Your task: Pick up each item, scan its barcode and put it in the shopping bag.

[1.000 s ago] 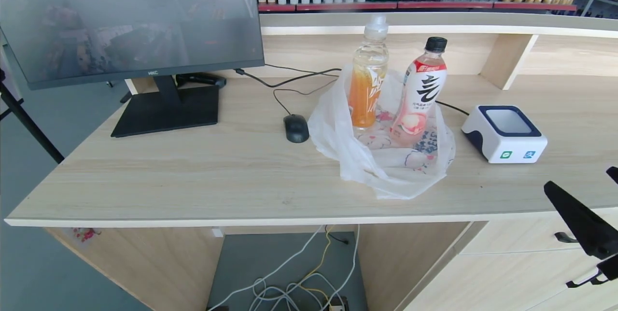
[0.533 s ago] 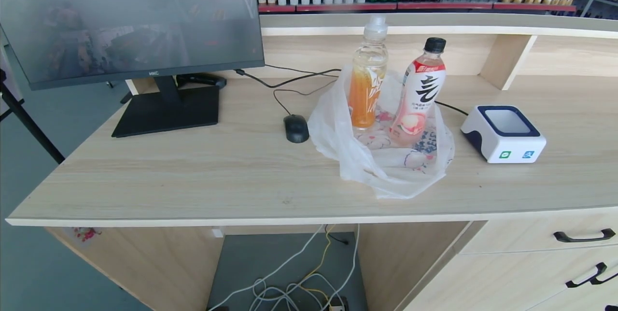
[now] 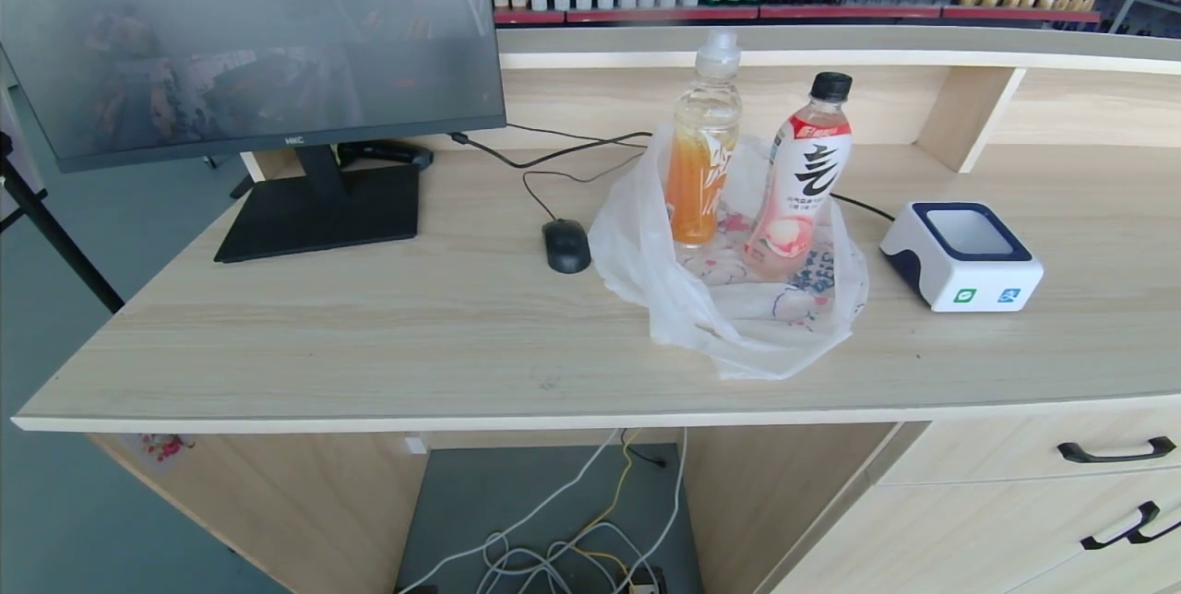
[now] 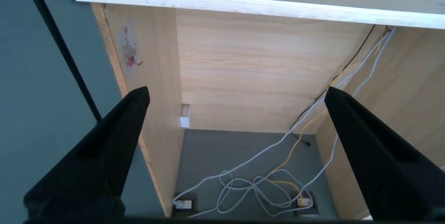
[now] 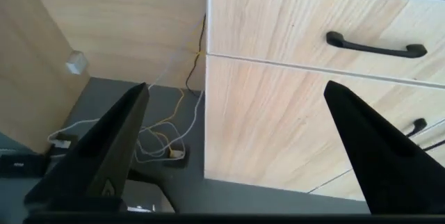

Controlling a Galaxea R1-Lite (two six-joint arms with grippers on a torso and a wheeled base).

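Bottles, 2 in all, the orange bottle (image 3: 703, 160) and pink bottle (image 3: 801, 197), stand upright in the bag (image 3: 738, 336) on the counter (image 3: 369, 336), near the scanner (image 3: 960, 255). Left gripper (image 4: 236, 95) and right gripper (image 5: 236, 88) hang below counter level, spread wide and empty. Bagging looks done; any arm lift should pass clear of the bag.

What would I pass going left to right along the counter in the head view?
monitor → mouse → orange drink bottle → black-capped bottle → scanner
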